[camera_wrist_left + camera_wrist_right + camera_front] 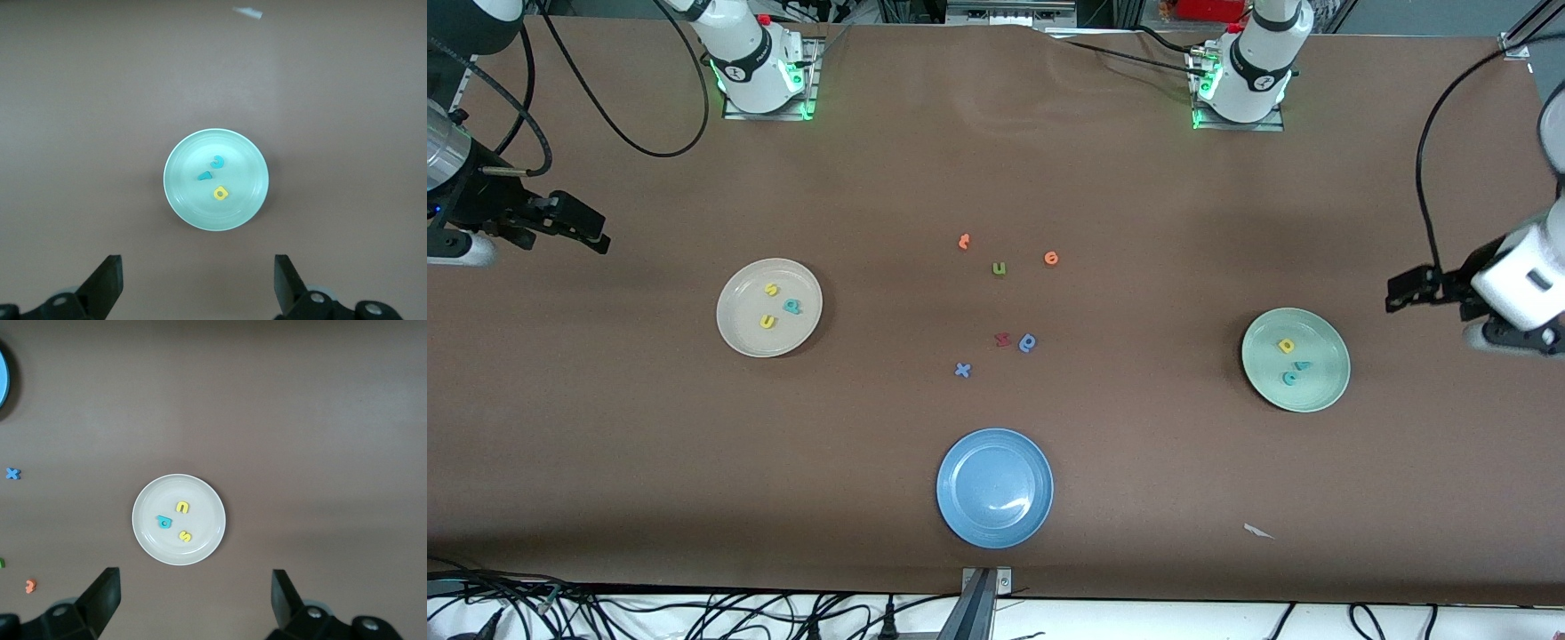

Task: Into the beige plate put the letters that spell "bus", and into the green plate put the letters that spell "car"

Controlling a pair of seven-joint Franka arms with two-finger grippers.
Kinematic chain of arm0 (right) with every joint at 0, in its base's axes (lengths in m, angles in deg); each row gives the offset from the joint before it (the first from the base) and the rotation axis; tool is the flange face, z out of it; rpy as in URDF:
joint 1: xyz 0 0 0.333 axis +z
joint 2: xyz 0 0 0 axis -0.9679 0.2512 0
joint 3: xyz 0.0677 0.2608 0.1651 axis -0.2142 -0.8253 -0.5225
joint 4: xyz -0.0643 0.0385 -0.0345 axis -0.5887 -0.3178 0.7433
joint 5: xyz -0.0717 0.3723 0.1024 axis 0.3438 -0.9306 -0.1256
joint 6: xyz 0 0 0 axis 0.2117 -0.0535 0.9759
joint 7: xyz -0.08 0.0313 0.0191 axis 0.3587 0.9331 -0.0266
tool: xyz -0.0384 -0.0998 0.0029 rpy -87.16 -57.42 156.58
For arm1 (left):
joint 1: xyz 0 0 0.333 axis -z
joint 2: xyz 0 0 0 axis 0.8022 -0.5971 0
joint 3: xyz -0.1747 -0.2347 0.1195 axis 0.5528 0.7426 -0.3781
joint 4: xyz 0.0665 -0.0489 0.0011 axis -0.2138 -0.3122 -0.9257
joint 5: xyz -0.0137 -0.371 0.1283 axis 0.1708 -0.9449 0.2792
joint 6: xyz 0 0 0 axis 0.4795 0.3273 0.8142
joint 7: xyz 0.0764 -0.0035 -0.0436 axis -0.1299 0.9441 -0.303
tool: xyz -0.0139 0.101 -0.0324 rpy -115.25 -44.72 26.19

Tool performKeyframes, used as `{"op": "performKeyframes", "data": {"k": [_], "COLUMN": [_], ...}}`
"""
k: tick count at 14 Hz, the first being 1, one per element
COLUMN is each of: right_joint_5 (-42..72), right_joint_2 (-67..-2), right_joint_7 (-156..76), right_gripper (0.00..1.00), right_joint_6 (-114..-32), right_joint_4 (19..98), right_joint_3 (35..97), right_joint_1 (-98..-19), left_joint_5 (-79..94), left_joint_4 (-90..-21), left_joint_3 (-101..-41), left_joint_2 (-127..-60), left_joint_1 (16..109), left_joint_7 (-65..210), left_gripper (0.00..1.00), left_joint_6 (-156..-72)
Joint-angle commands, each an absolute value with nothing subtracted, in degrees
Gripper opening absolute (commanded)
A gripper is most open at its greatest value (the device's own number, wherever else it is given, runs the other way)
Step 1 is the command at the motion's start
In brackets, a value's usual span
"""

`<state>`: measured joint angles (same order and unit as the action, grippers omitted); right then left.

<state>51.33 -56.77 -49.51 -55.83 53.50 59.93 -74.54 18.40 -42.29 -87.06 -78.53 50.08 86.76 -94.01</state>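
**A:** Brown matte tabletop, both arm bases along its top edge. Round cream-beige plate sits toward the right arm's end and holds the small teal foam "b", yellow foam "s" and yellow foam "u". Round pale mint-green plate sits toward the left arm's end and holds the yellow foam "a", teal foam "r" and teal foam "c".

**B:** Grippers?

**A:** Right gripper hangs over bare table at the right arm's end, fingers spread, holding nothing. Left gripper is over the table edge beside the mint-green plate, also spread and empty. Only the right one looks parked; the left is moving.

**B:** So sorting looks complete. Risks?

**A:** Mostly needless motion. Leftovers lie mid-table: olive-green foam "u", two orange foam letters, a red foam letter, rounded blue foam letter, blue foam "x". Another pick could grab the olive "u" as a duplicate (the right wrist view only catches the leftovers at its edge). A low sweep could also clip a plate rim and scatter the light letters. Round blue plate, nearest the front camera, holds nothing and should remain so.

**B:** Any readable text?

**A:** Only the letter shapes. Markings on the arm bases are too small to read.
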Motion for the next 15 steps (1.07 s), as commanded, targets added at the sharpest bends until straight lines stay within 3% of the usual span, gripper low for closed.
{"op": "performKeyframes", "data": {"k": [1,6,15], "right_joint_5": [50.79,50.79,50.79], "right_joint_2": [-56.22,-56.22,-56.13], "right_joint_7": [-49.59,-49.59,-49.59], "right_gripper": [1.00,1.00,1.00], "right_joint_6": [-54.73,-54.73,-54.64], "right_joint_4": [51.93,52.01,52.01], "right_joint_3": [59.78,59.78,59.78], "right_joint_1": [-74.57,-74.57,-74.57], "left_joint_5": [16.94,16.77,16.59], "left_joint_4": [-45.64,-51.00,-50.13], "left_joint_3": [-88.79,-88.97,-88.79], "left_joint_2": [-72.19,-67.61,-68.14], "left_joint_1": [52.19,52.90,51.67], "left_joint_7": [87.87,88.04,89.19], "left_gripper": [1.00,1.00,1.00], "left_joint_6": [-94.32,-94.84,-93.44]}}
